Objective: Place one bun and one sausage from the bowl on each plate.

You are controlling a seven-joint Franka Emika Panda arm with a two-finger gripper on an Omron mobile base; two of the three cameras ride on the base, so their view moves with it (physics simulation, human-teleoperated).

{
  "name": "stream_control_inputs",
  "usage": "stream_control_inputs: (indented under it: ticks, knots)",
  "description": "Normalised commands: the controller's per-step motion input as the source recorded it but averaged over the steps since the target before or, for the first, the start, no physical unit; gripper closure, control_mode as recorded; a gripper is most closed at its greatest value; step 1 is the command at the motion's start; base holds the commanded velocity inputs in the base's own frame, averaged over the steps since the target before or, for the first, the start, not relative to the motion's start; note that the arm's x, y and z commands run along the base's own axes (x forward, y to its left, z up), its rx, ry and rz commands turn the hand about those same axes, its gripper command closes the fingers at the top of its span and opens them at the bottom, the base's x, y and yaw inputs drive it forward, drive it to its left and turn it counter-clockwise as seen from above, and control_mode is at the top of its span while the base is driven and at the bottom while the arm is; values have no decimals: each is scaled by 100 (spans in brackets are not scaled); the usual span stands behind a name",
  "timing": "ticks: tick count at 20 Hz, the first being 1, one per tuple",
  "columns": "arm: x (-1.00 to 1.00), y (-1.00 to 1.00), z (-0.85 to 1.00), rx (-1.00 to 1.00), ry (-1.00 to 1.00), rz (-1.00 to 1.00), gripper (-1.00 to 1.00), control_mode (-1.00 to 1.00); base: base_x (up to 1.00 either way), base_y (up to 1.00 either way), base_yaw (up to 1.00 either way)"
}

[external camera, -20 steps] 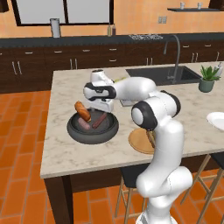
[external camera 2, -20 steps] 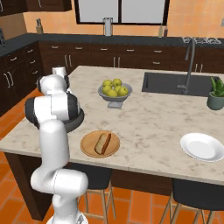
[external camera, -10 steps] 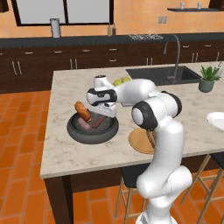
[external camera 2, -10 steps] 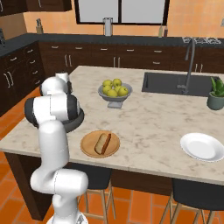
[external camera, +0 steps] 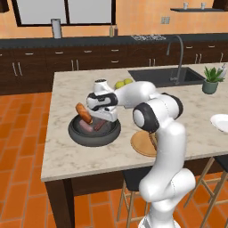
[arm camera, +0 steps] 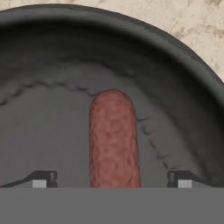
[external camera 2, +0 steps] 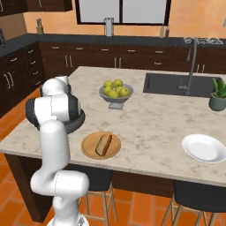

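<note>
From the left base view, the gripper [external camera: 103, 119] hangs low over the dark bowl [external camera: 75, 132] on the island counter [external camera: 62, 153]; a bun [external camera: 83, 113] leans on the bowl's far-left rim and a sausage [external camera: 99, 125] lies inside. From the right base view, the wooden plate [external camera 2: 89, 150] carries a second bun [external camera 2: 104, 144], the white plate [external camera 2: 204, 148] sits well apart to the right, and a fruit bowl [external camera 2: 115, 101] stands behind. In the hand view, the fingers [arm camera: 45, 178] stand spread wide on either side of the reddish-brown sausage [arm camera: 114, 138], not touching it.
</note>
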Motion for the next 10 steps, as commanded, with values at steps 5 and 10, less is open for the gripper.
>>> stream_control_inputs:
  ticks: [5, 10]
  knots:
    - [-1, 8, -56, -1, -7, 0, 100, -100, 0, 0, 0]
    - [-10, 0, -21, 0, -11, 0, 100, -100, 0, 0, 0]
